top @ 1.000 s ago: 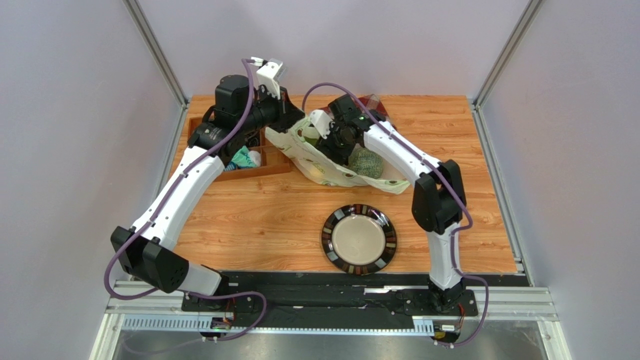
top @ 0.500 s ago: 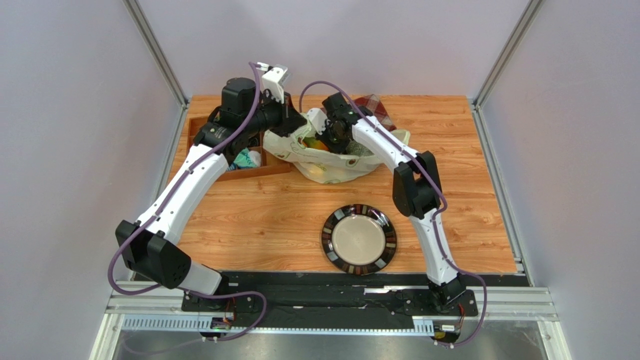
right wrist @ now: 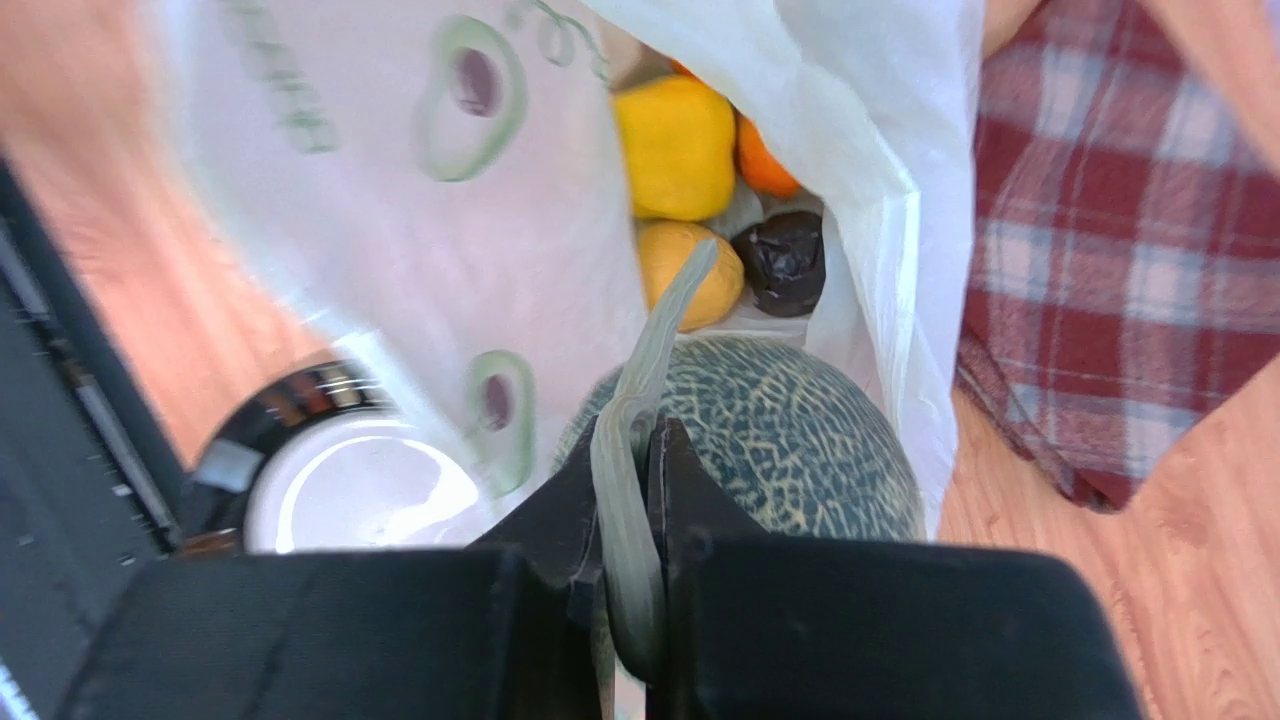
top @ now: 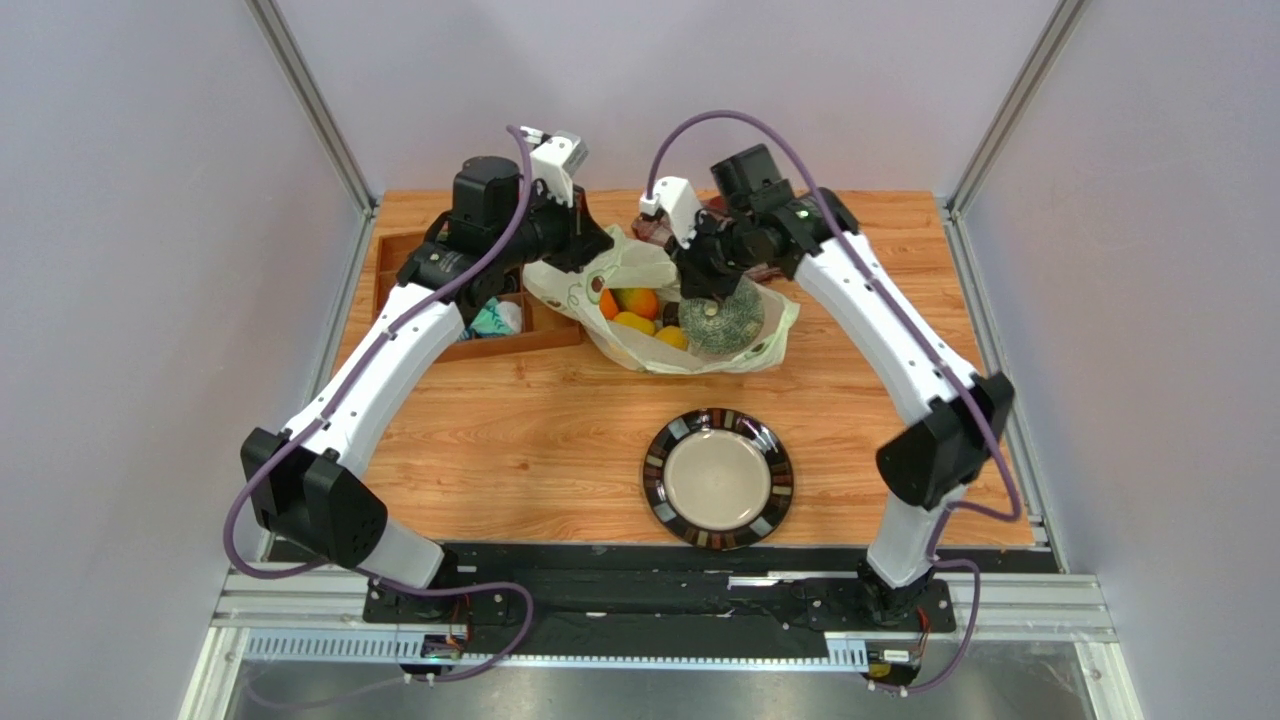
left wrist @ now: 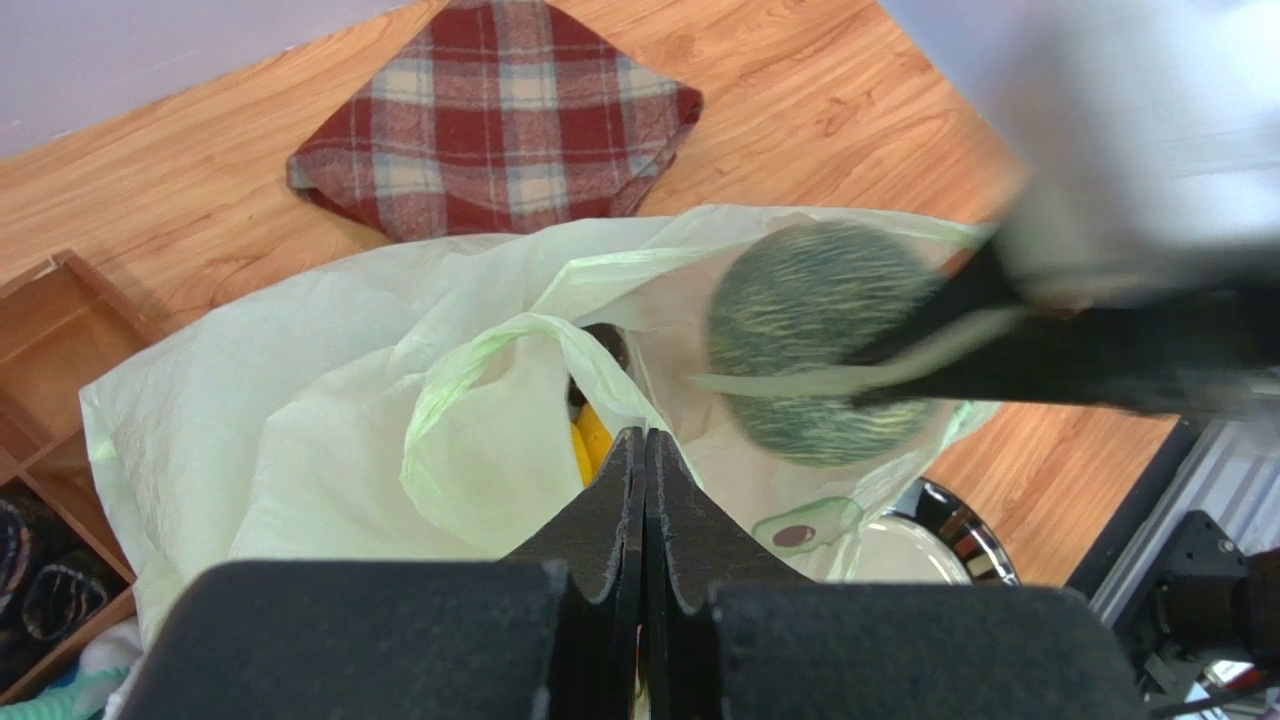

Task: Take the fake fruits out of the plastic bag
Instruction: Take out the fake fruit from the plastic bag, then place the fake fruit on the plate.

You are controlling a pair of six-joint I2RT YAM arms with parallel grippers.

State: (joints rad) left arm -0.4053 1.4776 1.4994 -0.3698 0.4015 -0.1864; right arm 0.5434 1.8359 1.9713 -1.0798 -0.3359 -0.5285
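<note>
- Pinching plastic bag rim: left gripper, jaws together.
- At bag mouth, right gripper jaws clamp melon stem.
- We judge the fruits are all inside the bag; none out yet.

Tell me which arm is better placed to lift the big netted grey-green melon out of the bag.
Right. The right tool is shut on the pale stalk of the netted grey-green plastic melon; the left tool is shut on the thin translucent plastic bag, busy holding it.

Open pale plastic bag (green print) with netted grey-green melon, orange and yellow fruits inside
</note>
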